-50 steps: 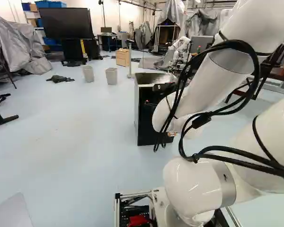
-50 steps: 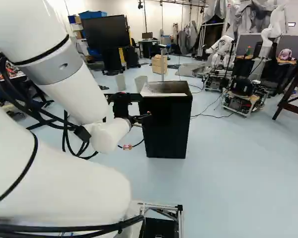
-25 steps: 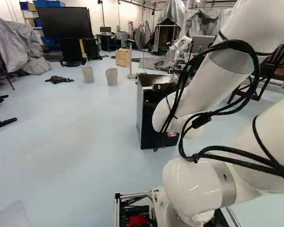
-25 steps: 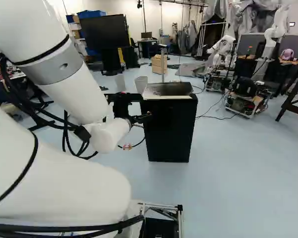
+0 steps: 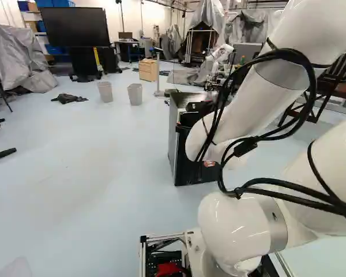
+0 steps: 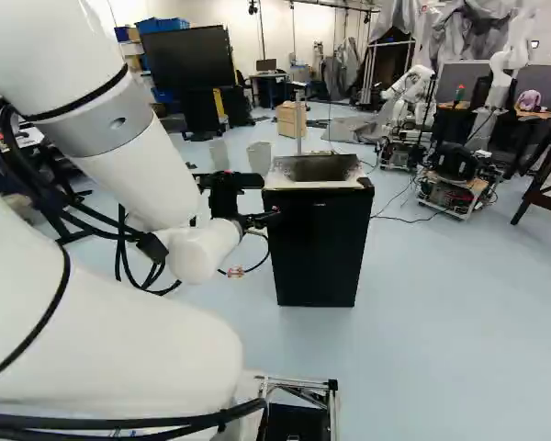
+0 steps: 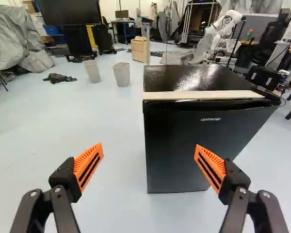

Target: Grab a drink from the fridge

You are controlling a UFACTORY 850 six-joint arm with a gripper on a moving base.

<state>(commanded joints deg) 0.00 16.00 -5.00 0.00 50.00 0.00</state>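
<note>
Fridge (image 7: 179, 77) is sitting on the floor (image 7: 106, 184) ahead of the gripper (image 7: 149, 150), and more off toward one finger than dead center. Its door (image 7: 179, 131) looks shut, and I can't see any drink in any of the views, so I'm guessing it's inside. The two orange pads (image 7: 88, 166) are wide apart with nothing between them, and they're clear of the door as far as I can tell. So imo this is the getting-there step, nothing opened or grabbed. Next move, I'd say, is lining the gripper up with the door and closing in on an edge it can hook or pinch. Can't make out a proper handle, so coming in crooked might just shove the fridge.
</note>
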